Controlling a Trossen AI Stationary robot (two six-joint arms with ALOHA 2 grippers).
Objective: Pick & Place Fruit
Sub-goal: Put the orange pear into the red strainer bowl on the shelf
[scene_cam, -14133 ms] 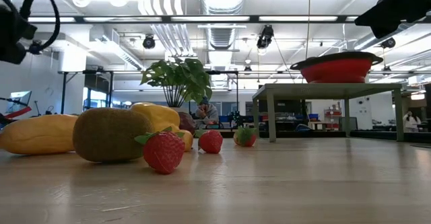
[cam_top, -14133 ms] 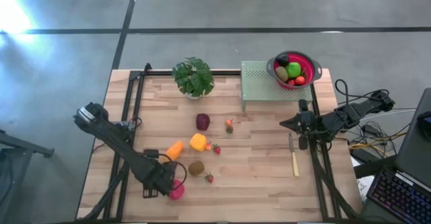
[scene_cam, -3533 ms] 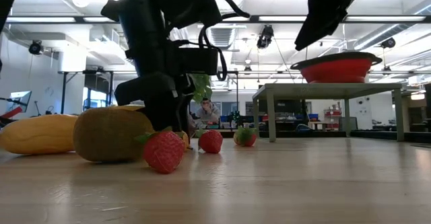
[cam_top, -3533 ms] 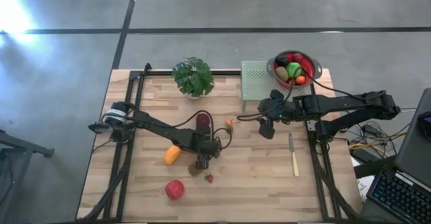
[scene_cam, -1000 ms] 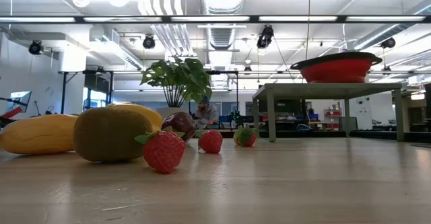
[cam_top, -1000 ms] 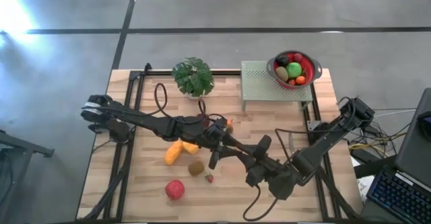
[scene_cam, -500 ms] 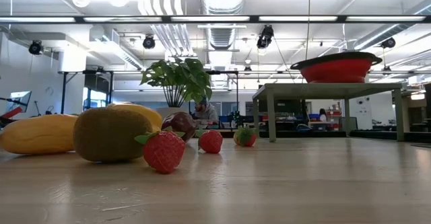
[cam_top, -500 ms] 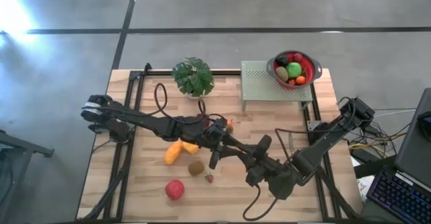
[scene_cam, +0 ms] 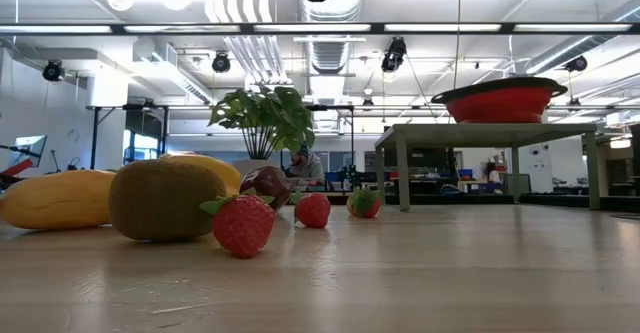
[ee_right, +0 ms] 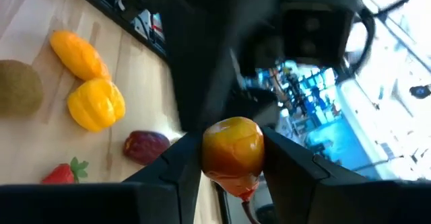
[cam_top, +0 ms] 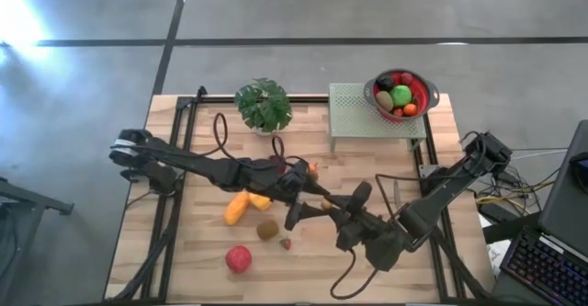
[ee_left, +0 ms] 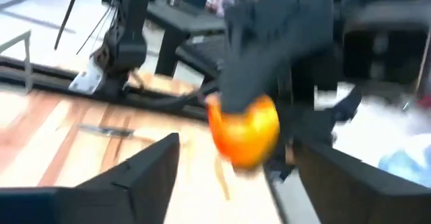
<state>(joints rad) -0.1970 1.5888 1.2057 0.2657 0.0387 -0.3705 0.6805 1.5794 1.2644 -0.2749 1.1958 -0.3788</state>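
A small round orange-yellow fruit [ee_right: 232,143] sits between the fingers of my right gripper [ee_right: 232,158], which is shut on it above the table's middle [cam_top: 333,208]. My left gripper [ee_left: 236,163] faces it from the left [cam_top: 296,214]. It is open, with its fingers standing apart on either side of the same fruit [ee_left: 244,130] without touching it. More fruit lies on the table: an orange one [cam_top: 236,209], a yellow one [cam_top: 260,199], a brown kiwi [cam_top: 267,229], a strawberry [cam_top: 286,243] and a red apple [cam_top: 239,258]. My right gripper pinches the orange-yellow fruit by its two sides [ee_right: 209,150] between its two fingers [ee_right: 182,167]. It comes in roughly level, slanting from the table's right and near side. The fruit is lifted clear of the table.
A red colander [cam_top: 401,95] holding fruit stands on a green raised stand [cam_top: 354,113] at the far right. A potted plant [cam_top: 264,106] stands at the far edge. A knife [cam_top: 401,216] lies partly under the right arm. In the low view, a kiwi [scene_cam: 165,201] and strawberries [scene_cam: 243,225] lie near.
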